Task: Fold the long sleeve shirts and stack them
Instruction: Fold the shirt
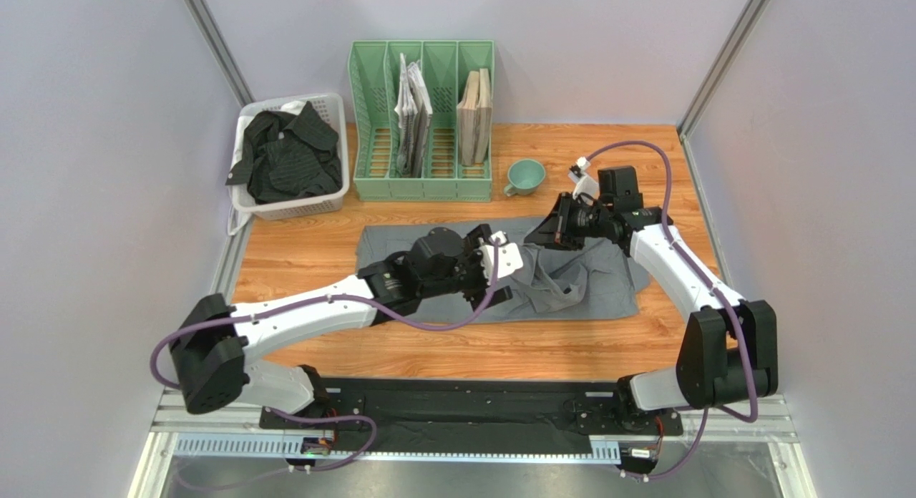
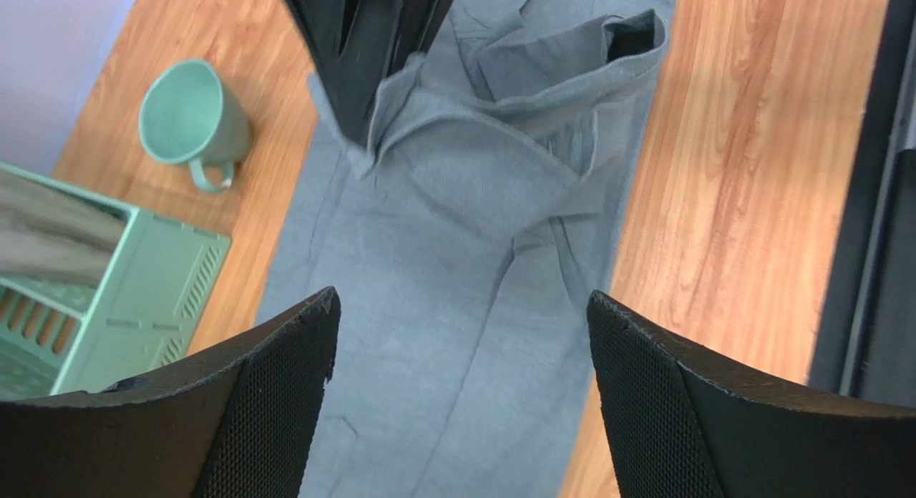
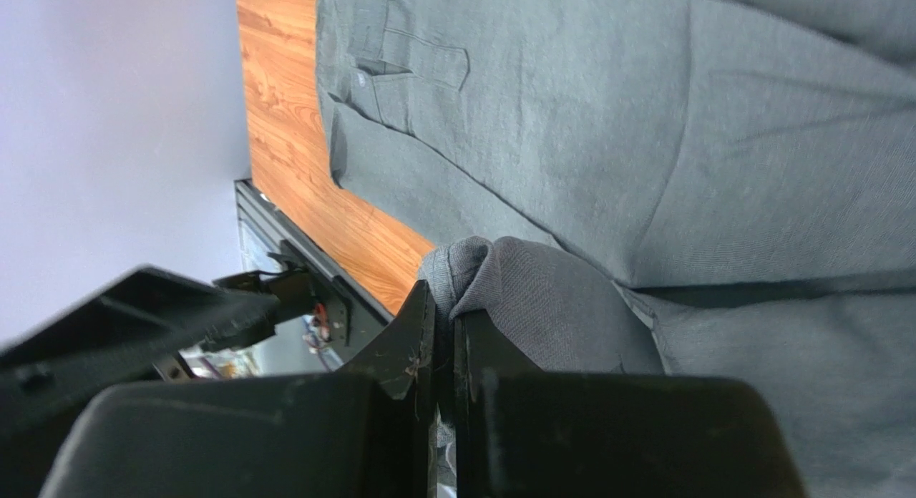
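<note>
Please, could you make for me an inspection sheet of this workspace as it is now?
Surface: wooden table, no spill seen.
Job's things: plain grey long sleeve shirt spread mid-table, partly bunched; black striped shirt heaped in white plastic basket.
Clutter: green slotted file rack holding folded clothes; green ceramic mug beside it.
Grippers: left pincer open above the grey shirt; right pincer shut on a fold of it.
Cables: purple cables looped along both arms.
Surroundings: pale walls on three sides.
</note>
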`<act>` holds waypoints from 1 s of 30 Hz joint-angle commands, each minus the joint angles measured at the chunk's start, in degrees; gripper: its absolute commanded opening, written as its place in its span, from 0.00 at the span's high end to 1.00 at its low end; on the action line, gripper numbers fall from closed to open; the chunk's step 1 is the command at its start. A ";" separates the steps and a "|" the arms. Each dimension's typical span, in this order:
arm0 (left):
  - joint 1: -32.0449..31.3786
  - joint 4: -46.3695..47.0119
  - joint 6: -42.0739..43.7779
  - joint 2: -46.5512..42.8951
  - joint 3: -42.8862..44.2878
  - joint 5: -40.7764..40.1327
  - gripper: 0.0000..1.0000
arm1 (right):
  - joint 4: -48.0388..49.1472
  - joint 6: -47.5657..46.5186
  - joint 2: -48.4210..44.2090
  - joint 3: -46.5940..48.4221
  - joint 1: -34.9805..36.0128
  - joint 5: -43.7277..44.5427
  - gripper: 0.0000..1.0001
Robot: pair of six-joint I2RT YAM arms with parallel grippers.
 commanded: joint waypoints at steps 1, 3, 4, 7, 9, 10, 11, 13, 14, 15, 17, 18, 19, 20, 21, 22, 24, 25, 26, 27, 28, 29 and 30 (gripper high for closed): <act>-2.67 10.63 7.30 4.82 2.54 -4.79 0.11 | 3.86 7.86 1.13 -0.80 -0.57 -3.36 1.00; -4.07 12.66 9.66 5.53 1.05 -4.18 0.08 | 3.95 8.48 1.92 -0.71 -0.74 -3.98 1.00; -4.51 14.93 10.29 5.97 0.60 -3.92 0.06 | 3.86 9.18 1.93 -0.71 -1.09 -4.33 1.00; -5.48 15.57 11.44 7.81 0.68 -3.47 0.01 | 4.74 10.59 2.28 -1.24 -1.53 -5.12 1.00; -5.66 15.91 12.05 8.87 1.83 -4.08 0.01 | 5.35 12.34 2.63 -1.50 -1.62 -6.35 1.00; -5.66 16.53 12.49 10.35 2.35 -4.78 0.01 | 5.62 12.87 2.98 -1.68 -1.62 -6.79 1.00; -5.66 16.71 12.75 11.24 4.01 -5.84 0.01 | 6.14 13.66 2.90 -1.94 -1.62 -7.14 1.00; -5.66 15.23 12.93 13.77 6.04 -9.09 0.12 | 6.41 13.84 2.63 -2.29 -1.71 -8.11 1.00; -5.14 14.08 11.63 14.32 8.40 -10.66 0.18 | 6.32 13.84 2.54 -2.29 -1.71 -8.37 1.00; -4.61 12.86 10.48 14.67 9.38 -10.94 0.33 | 6.24 13.15 2.28 -2.38 -1.71 -8.64 1.00; -3.03 9.43 7.59 14.24 10.70 -11.03 0.52 | 5.19 12.09 1.41 -2.29 -2.32 -8.47 1.00; -2.59 8.28 6.70 13.80 10.97 -11.29 0.71 | 4.92 11.65 1.23 -2.47 -2.85 -8.55 1.00; -2.23 5.66 5.65 12.92 11.14 -11.30 0.78 | 4.74 11.56 1.05 -2.64 -3.81 -8.90 1.00; -1.27 4.24 4.50 12.31 11.49 -10.60 0.84 | 3.96 11.12 1.14 -2.65 -4.17 -9.17 1.00; -0.92 2.84 2.41 11.86 11.67 -10.16 0.97 | 3.52 10.77 1.05 -2.65 -4.52 -9.43 0.99; -0.56 0.21 1.17 10.64 12.02 -9.72 1.00 | 3.34 10.07 1.14 -2.82 -5.13 -10.04 0.93; 0.93 -2.88 -3.65 9.23 12.64 -6.30 1.00 | 2.90 9.36 1.14 -2.47 -5.84 -10.92 0.82; 1.54 -5.24 -5.16 7.92 12.90 -3.94 1.00 | 2.72 8.49 1.14 -2.04 -6.89 -11.71 0.72; 2.85 -6.48 -6.74 7.38 13.25 0.61 1.00 | 2.11 7.53 1.14 -1.34 -7.51 -12.15 0.68; 3.56 -7.54 -7.89 6.86 13.52 2.48 1.00 | 1.06 6.21 1.31 -0.54 -8.21 -12.85 0.67; 4.27 -9.64 -9.99 5.63 13.78 4.50 1.00 | -0.34 4.72 1.40 0.59 -9.87 -13.47 0.60; 6.45 -10.09 -11.05 5.01 13.78 10.01 1.00 | -3.05 0.00 1.58 3.48 -10.23 -14.08 0.55; 7.69 -10.10 -11.85 4.13 13.70 13.37 1.00 | -5.34 -3.35 1.66 5.25 -12.15 -14.53 0.50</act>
